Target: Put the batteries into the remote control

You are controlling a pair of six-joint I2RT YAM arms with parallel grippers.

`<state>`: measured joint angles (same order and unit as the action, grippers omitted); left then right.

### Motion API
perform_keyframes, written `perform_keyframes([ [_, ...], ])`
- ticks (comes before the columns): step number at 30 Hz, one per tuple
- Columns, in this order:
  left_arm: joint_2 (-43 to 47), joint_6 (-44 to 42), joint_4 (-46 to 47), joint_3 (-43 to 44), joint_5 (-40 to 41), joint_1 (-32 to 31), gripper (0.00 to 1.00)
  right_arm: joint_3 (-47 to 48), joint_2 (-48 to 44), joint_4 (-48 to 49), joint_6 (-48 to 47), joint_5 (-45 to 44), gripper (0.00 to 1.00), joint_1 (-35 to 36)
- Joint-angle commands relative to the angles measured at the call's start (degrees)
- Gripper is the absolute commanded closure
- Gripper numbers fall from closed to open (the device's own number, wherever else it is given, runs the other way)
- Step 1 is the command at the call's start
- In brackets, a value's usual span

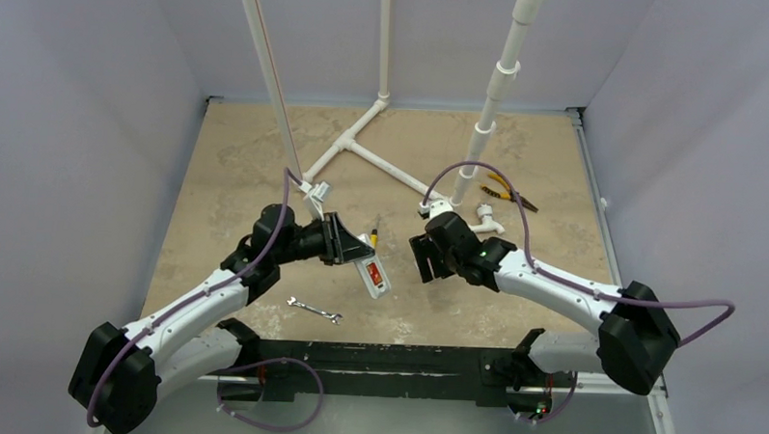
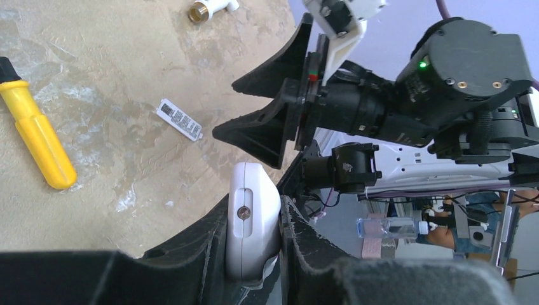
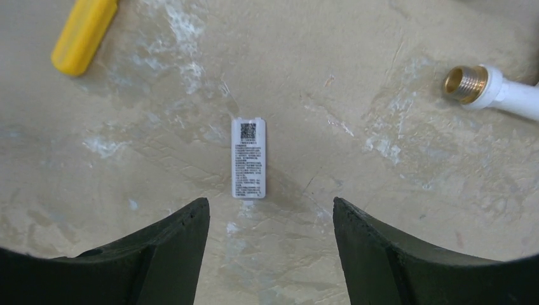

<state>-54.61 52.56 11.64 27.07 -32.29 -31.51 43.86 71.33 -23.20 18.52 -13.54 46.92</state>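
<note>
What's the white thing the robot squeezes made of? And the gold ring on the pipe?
The remote control looks like smooth matte white plastic: rounded moulded edges, one small screw. The threaded ring is probably brass or similar metal: gold shine, cut threads. Its pipe seems white plastic.

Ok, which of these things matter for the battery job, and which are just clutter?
Job: remote control, clamped in left gripper; batteries, red, apparently seated in it; labelled white plate, likely its cover.
Lying about: yellow screwdriver; wrench; pliers; brass-ended pipe fitting.
</note>
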Motion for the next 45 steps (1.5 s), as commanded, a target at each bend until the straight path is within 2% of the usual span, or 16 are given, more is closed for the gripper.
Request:
perform_keyframes([
  [1,-0.5,-1.8,0.8,3.1,-0.5,0.4,1.0,-1.1,2.5,0.6,0.2,-0.3,0.31,0.1],
  [8,-1.2,-1.7,1.0,3.5,-1.3,0.4,1.0,-3.3,7.9,7.9,-0.4,3.7,0.32,0.1],
  [15,-1.5,-1.7,0.9,3.9,-1.4,0.3,1.0,-1.5,13.6,9.5,-0.8,2.3,0.44,0.1],
  [23,-1.7,-1.8,0.7,4.1,-1.4,0.3,1.0,-0.1,15.5,7.4,-0.8,3.9,0.61,0.1],
  [33,-1.8,-1.4,1.1,4.0,-1.2,0.3,1.0,0.6,14.6,1.4,0.4,3.3,0.59,0.3],
  [41,-1.3,-1.4,0.6,4.2,-0.9,0.4,1.0,1.2,15.6,1.1,0.0,4.9,0.71,0.5],
  [45,-1.8,-1.2,0.7,4.5,-1.0,0.3,1.0,1.3,15.1,0.3,-0.2,5.3,0.63,1.0],
])
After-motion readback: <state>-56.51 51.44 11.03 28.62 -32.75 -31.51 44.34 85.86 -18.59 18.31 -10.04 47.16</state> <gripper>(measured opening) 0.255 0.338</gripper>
